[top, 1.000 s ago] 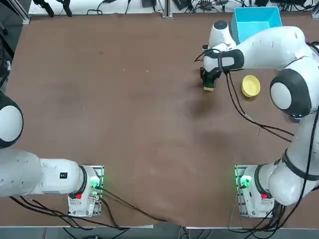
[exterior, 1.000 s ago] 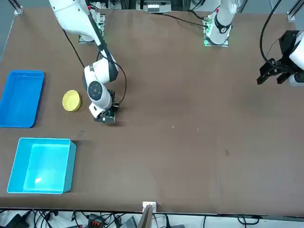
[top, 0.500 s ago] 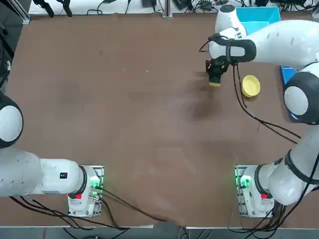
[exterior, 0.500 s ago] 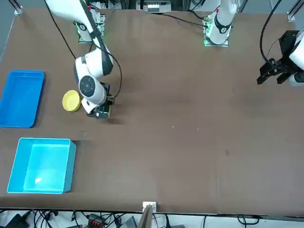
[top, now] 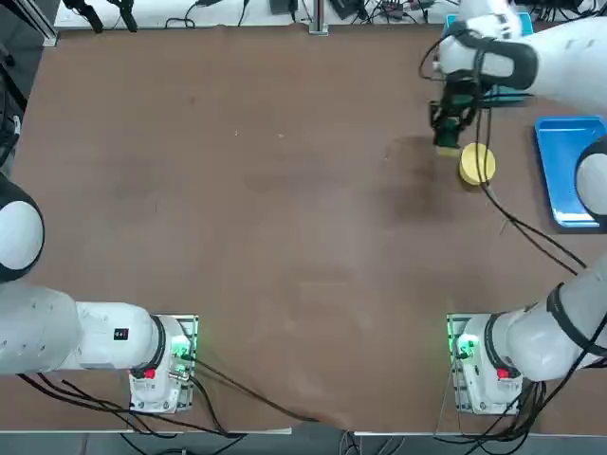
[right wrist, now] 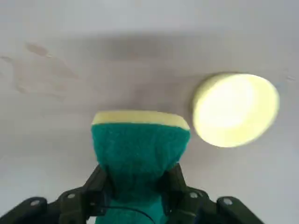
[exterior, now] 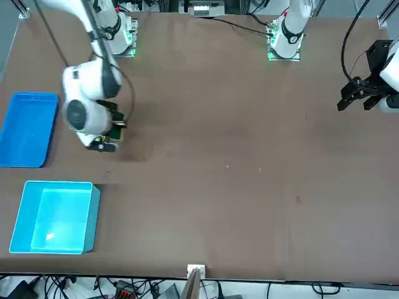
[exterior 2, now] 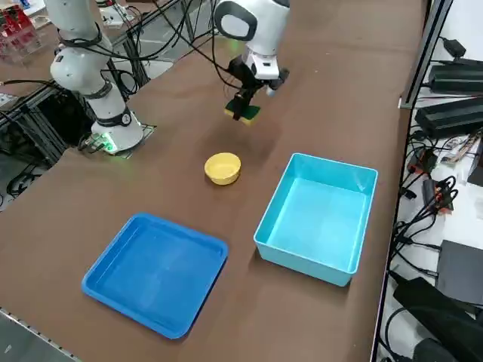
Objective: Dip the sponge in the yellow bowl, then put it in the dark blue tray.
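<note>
Right gripper (right wrist: 137, 181) first: its fingers stand only a little apart, squeezed on the sponge (right wrist: 140, 151), pinching the green layer into a waist, while the yellow foam edge pokes out past the tips. What's just changed is where it is: a second ago it hangs well left of the yellow bowl (exterior 2: 223, 169), and now it has swung right and is close to it, the sponge up off the table and not in the bowl. The bowl itself hasn't budged. Over to the right lies the dark blue tray (exterior 2: 155, 275), nothing in it, and on the far side is the light blue box (exterior 2: 317, 219), which I'd say plays no part. So the dip looks to be coming next; it probably needs a bit more travel right, then a straight drop, or the sponge may catch the rim and tip the bowl
</note>
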### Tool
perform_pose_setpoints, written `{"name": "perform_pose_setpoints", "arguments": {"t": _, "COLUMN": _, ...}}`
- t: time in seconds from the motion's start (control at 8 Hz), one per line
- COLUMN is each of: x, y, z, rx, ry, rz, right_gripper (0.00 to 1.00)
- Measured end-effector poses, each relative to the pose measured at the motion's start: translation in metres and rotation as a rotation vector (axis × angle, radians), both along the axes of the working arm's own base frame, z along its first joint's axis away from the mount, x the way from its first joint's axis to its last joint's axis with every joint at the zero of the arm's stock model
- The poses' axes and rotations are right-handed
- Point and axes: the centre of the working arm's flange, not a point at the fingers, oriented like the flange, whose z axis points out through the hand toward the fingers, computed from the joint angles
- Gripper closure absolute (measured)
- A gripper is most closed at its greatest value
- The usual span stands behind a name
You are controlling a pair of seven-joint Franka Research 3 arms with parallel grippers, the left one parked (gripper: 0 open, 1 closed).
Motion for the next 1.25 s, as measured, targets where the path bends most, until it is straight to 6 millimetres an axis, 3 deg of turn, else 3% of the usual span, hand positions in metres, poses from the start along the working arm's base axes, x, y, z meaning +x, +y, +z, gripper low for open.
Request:
{"name": "perform_pose_setpoints", "arguments": {"t": 0.25, "x": -0.003, "y": -0.064, "z": -0.007, "rx": 0.030, "ry": 0.054, "rz": -0.031, "right_gripper": 0.44}}
{"name": "perform_pose_setpoints", "arguments": {"t": 0.38, "x": -0.007, "y": -0.081, "z": -0.020, "rx": 0.036, "ry": 0.081, "rz": -0.046, "right_gripper": 0.44}}
{"name": "perform_pose_setpoints", "arguments": {"t": 0.88, "x": -0.016, "y": -0.106, "z": -0.071, "rx": 0.048, "ry": 0.181, "rz": -0.060, "right_gripper": 0.47}}
{"name": "perform_pose_setpoints", "arguments": {"t": 1.25, "x": -0.018, "y": -0.129, "z": -0.093, "rx": 0.063, "ry": 0.204, "rz": -0.075, "right_gripper": 0.47}}
